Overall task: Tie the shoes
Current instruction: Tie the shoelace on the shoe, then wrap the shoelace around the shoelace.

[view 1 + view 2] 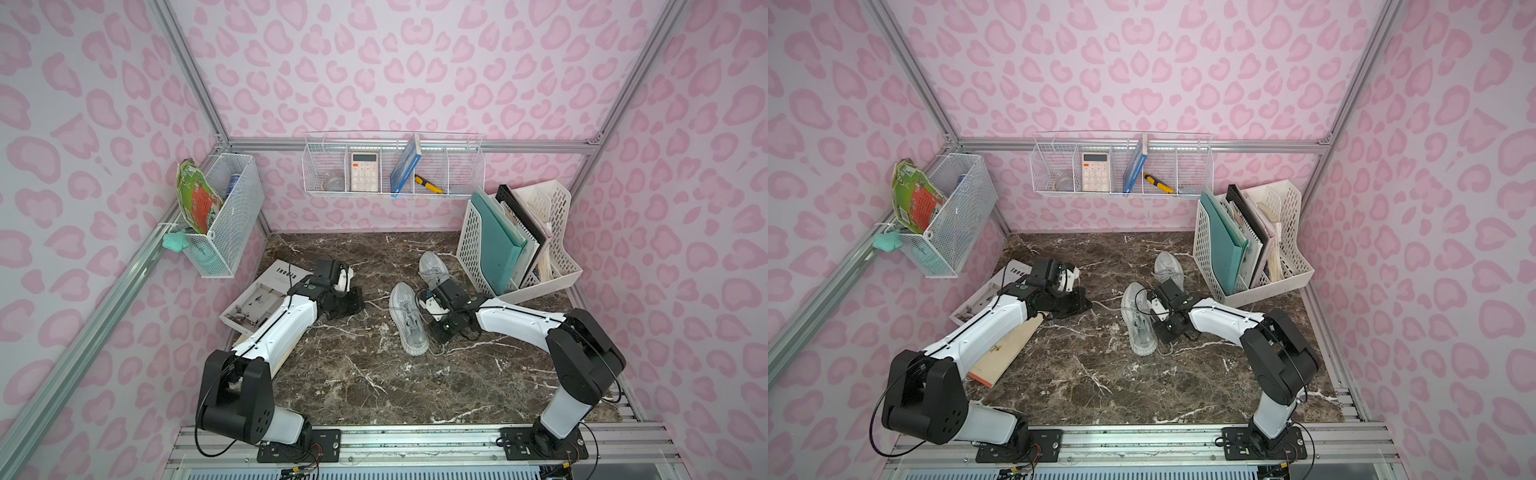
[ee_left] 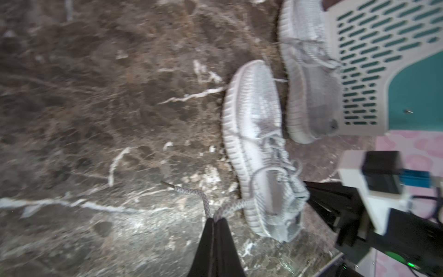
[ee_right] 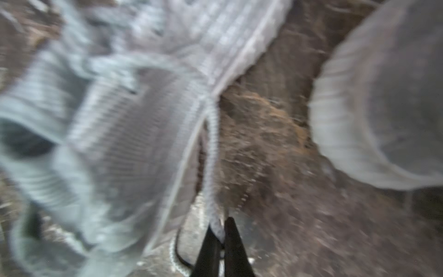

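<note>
Pinching one lace [image 2: 191, 191] of the near shoe [image 1: 408, 318], the left gripper [image 2: 214, 218] is shut tight; the right gripper [image 3: 221, 230] nips its other lace [image 3: 212, 156]. Both shoes lie on the table [image 1: 374, 382], the far shoe [image 1: 432, 268] beside the file rack [image 1: 478, 249]. Uneven pulls could drag the shoe

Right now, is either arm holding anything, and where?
The left jaws pinch a shoe lace near its tip. A second lace sits between the right jaws; grip unclear.

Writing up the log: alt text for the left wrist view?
Left gripper shut on a lace running to the near shoe on the marble table. The second shoe lies beyond, beside a white file rack.
</note>
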You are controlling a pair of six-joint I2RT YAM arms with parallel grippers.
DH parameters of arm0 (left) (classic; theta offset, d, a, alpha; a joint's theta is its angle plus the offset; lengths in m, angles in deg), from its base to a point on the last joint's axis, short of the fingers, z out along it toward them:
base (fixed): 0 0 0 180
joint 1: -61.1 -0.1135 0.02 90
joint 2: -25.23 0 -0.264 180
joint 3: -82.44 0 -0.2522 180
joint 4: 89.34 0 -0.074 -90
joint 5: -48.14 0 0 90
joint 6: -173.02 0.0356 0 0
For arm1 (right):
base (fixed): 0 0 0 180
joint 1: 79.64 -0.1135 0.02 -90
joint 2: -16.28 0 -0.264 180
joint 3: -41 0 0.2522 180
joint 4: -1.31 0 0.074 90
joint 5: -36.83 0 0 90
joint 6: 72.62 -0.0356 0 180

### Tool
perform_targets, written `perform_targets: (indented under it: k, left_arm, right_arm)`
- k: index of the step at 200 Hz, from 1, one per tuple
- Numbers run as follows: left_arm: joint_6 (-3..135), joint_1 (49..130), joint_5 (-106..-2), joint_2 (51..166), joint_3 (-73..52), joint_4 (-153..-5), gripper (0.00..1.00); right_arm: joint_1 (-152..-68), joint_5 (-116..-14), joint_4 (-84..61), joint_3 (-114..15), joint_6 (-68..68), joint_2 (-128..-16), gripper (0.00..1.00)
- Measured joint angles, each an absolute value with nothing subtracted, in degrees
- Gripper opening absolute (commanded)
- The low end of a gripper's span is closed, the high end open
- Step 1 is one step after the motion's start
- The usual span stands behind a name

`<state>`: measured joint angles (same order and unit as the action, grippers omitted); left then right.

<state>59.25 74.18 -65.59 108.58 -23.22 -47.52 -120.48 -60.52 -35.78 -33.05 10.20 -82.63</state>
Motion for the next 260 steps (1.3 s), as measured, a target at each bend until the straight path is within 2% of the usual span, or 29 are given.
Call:
perform_targets:
  k: [17, 29, 94, 128, 180, 260]
  left_arm:
    - [59.34, 74.40, -66.26, 108.74, -21.64, -47.98, 0.00]
    - [59.44, 74.58, -66.70, 108.89, -21.16, -48.09, 0.00]
    - [59.42, 74.77, -67.49, 108.87, -21.16, -47.83, 0.00]
    - [59.40, 74.77, -67.47, 107.84, -20.75, -47.83, 0.00]
    - [59.47, 74.77, -67.95, 107.12, -20.73, -46.19, 0.00]
    - [60.17, 74.84, -65.96, 103.23, -22.26, -42.65, 0.00]
  right_arm:
    - [-120.39, -60.85, -34.54, -33.01, 10.13, -81.65, 0.48]
    - [-120.44, -60.09, -33.68, -33.12, 10.02, -80.86, 0.51]
    - [-123.35, -57.86, -28.42, -32.68, 8.73, -82.83, 0.52]
    - [-123.80, -67.41, -23.26, -28.85, 8.08, -79.24, 0.57]
    - [-119.06, -73.55, -13.64, -27.56, 10.81, -74.76, 0.58]
    - [-121.31, -81.11, -2.32, -34.34, 22.20, -86.52, 0.53]
